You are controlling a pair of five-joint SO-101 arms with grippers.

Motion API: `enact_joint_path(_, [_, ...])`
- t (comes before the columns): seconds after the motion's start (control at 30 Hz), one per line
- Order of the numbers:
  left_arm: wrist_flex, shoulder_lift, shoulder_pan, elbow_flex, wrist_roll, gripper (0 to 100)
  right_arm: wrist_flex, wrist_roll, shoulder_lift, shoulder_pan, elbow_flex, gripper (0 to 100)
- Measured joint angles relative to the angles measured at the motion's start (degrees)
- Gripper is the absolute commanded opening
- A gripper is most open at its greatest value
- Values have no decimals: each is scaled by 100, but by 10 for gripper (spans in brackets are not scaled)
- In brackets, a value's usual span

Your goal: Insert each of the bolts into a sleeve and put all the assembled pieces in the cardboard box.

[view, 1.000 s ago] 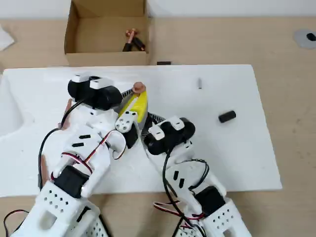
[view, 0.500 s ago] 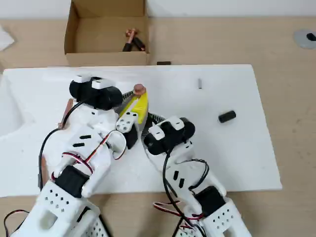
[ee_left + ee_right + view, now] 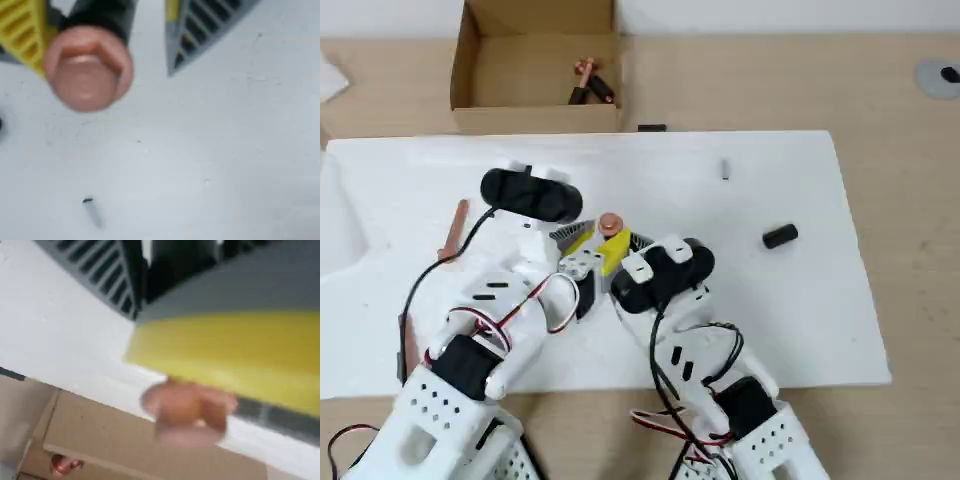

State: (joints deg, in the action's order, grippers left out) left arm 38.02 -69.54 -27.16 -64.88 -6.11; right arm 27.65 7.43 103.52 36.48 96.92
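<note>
fingers (image 3: 22,31) of the left gripper (image 3: 603,236) pinch a sleeved copper bolt (image 3: 87,67).

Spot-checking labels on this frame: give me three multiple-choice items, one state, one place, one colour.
1. The cardboard box is: A shut; B open, empty; C open, holding pieces.
2. The loose black sleeve lies: A in that box; B on the white board; C on bare wood.
3. The bolt head between the arms is: A copper; B blue; C green.
Key: C, assembled pieces lie inside; B, it rests on the board, apart from both arms; A, the left wrist view shows a copper hexagon.
</note>
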Motion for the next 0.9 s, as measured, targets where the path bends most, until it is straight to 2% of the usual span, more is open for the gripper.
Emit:
enact_joint_path(0.23, [255, -9, 9, 413, -18, 171, 0, 9, 0, 0, 0, 9])
enact_joint_path(0.43, [1407, -9, 9, 1187, -18, 195, 9, 0, 0, 0, 0, 9])
enact_joint_path(0.53, [1987, -9, 79, 1635, -18, 119, 229, 62, 0, 0, 0, 9])
enact_joint_path(0.7, [2092, -18, 941, 2048, 264, 0, 352, 343, 0, -343, 0, 9])
enact_joint_path(0.8, [2092, -18, 1538, 2048, 580, 2, -9, 273, 0, -738, 0, 9])
enact_joint_path(0.9, [2092, -18, 2101, 1908, 642, 2, -615, -185, 0, -862, 0, 9])
